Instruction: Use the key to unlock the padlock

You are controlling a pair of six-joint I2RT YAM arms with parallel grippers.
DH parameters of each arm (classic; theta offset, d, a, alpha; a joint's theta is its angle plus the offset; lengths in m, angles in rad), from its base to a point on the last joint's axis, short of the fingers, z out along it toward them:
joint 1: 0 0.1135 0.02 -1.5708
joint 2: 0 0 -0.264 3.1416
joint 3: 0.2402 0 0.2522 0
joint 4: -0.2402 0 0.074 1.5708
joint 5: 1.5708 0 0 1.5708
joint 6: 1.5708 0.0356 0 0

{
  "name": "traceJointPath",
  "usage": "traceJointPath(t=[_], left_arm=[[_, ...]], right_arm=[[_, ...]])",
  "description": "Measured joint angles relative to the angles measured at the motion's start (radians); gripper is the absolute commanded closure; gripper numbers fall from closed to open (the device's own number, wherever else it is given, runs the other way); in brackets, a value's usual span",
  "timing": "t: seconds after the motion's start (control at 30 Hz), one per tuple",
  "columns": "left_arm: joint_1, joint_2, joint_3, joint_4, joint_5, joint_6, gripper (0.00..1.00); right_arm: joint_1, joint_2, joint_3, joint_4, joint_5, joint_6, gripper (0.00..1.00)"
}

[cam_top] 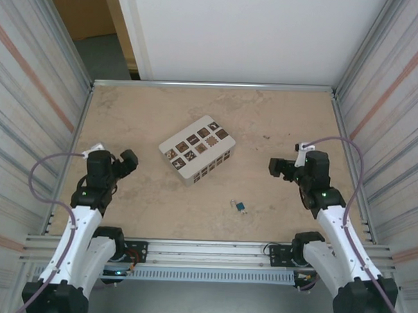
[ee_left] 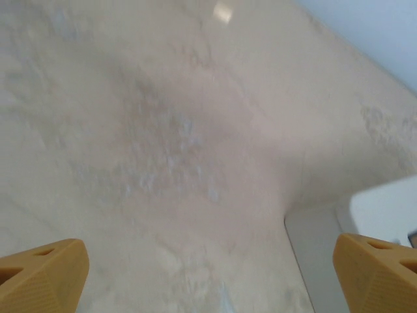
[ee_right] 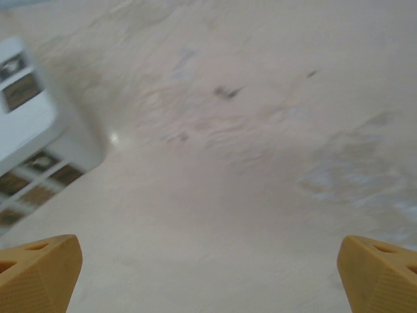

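Note:
The tiny blue padlock (cam_top: 241, 207) lies on the beige table near the front edge, between the two arms. At its lower right is a thin speck that looks like the key (cam_top: 232, 203), too small to make out clearly. My left gripper (cam_top: 127, 161) hovers over the left part of the table, far from both. In the left wrist view it (ee_left: 208, 274) is open, with bare table between its yellow fingertips (ee_left: 45, 274). My right gripper (cam_top: 276, 166) hangs up and to the right of the padlock. The right wrist view shows it (ee_right: 208, 274) open and holding nothing.
A white box (cam_top: 197, 148) with a grid of square brown-patterned pictures stands at the table's middle; it is seen too in the left wrist view (ee_left: 384, 202) and the right wrist view (ee_right: 29, 124). Corrugated metal walls (cam_top: 31, 100) close in both sides, and a rail (cam_top: 205, 250) runs along the front.

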Motion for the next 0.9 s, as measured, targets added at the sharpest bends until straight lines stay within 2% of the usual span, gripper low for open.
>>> traceJointPath(t=[0.13, 0.23, 0.37, 0.53, 0.9], left_arm=[[0.0, -0.023, -0.097, 0.158, -0.092, 0.072, 0.01], [0.0, -0.007, -0.153, 0.233, -0.149, 0.128, 0.01], [0.0, 0.058, -0.163, 0.313, -0.183, 0.201, 0.01], [0.0, 0.174, -0.194, 0.5, -0.191, 0.297, 0.01], [0.0, 0.472, -0.234, 0.893, -0.113, 0.471, 0.01]], right_arm=[[-0.126, 0.031, -0.118, 0.179, 0.025, -0.012, 0.01], [-0.179, 0.102, -0.188, 0.343, 0.036, -0.01, 0.01], [-0.182, 0.241, -0.233, 0.558, 0.033, -0.013, 0.01], [-0.182, 0.426, -0.234, 0.812, 0.008, -0.014, 0.01], [-0.184, 0.716, -0.234, 1.137, -0.068, -0.066, 0.01]])
